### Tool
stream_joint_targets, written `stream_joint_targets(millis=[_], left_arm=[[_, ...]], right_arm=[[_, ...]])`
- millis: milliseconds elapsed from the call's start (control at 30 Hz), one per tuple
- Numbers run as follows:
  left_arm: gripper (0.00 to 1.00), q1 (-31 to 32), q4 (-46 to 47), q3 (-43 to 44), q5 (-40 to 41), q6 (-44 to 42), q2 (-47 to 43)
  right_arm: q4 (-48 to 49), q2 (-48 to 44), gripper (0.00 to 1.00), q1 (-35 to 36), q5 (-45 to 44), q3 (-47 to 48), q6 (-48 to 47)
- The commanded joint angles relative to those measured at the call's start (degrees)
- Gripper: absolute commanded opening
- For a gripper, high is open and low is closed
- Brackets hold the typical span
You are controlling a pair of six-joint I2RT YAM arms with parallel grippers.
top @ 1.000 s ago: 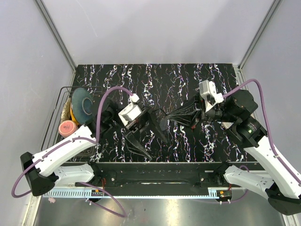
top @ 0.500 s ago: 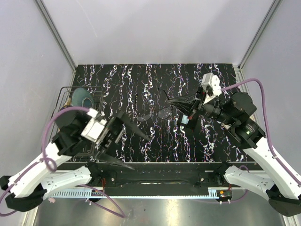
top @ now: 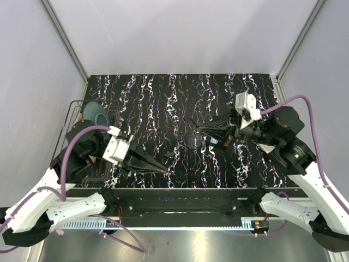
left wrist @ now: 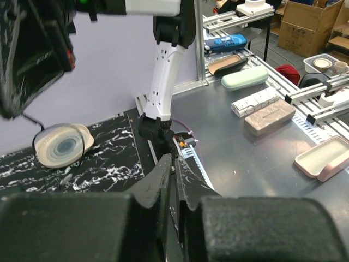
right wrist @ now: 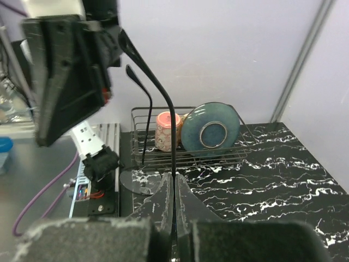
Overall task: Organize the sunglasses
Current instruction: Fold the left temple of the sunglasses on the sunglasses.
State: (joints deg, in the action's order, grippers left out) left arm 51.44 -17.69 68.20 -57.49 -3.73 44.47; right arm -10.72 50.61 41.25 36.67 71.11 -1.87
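Note:
The black sunglasses (top: 192, 142) hang over the middle of the marble table, held by one thin temple arm (right wrist: 163, 103) that runs up from between my right fingers. My right gripper (top: 203, 131) (right wrist: 174, 183) is shut on that temple. The second temple (right wrist: 145, 117) and a lens (right wrist: 133, 180) hang to the left of it in the right wrist view. My left gripper (top: 162, 170) (left wrist: 173, 164) is low at the near left, apart from the glasses. Its fingers are pressed almost together with nothing between them.
A wire dish rack (top: 74, 106) (right wrist: 185, 157) at the table's left edge holds a blue plate (top: 95, 115) (right wrist: 211, 131) and a pink cup (right wrist: 168, 130). A cream round object (left wrist: 61, 146) lies on the table near the right arm's base (left wrist: 158, 128). Several cases lie on the metal bench (left wrist: 256, 158) beyond.
My left arm has drawn back from the glasses to the near left; its gripper opened wide, then closed empty. The right gripper still holds the sunglasses and has shifted them slightly.

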Motion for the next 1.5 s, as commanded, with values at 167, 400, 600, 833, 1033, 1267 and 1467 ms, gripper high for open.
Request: stream_joint_targets(millis=[167, 400, 600, 833, 1033, 1267, 1467], left_arm=[[0.06, 0.06, -3.14, 0.97, -11.05, -7.52, 0.89], [0.0, -0.02, -1.38, 0.96, -15.98, -8.84, 2.19], [0.0, 0.15, 8.54, 1.84, -24.23, -2.26, 7.81], [0.0, 1.38, 14.08, 2.46, -27.58, 2.66, 12.57], [0.0, 2.43, 17.52, 2.46, -28.37, 5.12, 15.21], [0.0, 4.19, 22.26, 3.6, -30.74, 7.33, 20.03], [0.02, 4.81, 22.52, 3.87, -30.49, 8.38, 22.94]], right_arm=[[-14.4, -3.68, 0.0, -0.03, 9.29, 7.55, -10.25], [-20.04, -3.41, 0.0, -0.03, 16.85, 10.98, -12.98], [-19.34, -2.27, 0.0, 0.05, 20.9, 10.8, -12.72], [-15.39, -0.78, 0.0, -0.03, 25.2, 9.57, -11.14], [-12.05, 0.37, 0.0, 0.05, 29.16, 8.78, -9.65], [-9.14, 1.86, 0.0, -0.03, 33.12, 8.43, -8.5], [-6.68, 1.86, 0.0, -0.12, 33.04, 7.82, -7.19]])
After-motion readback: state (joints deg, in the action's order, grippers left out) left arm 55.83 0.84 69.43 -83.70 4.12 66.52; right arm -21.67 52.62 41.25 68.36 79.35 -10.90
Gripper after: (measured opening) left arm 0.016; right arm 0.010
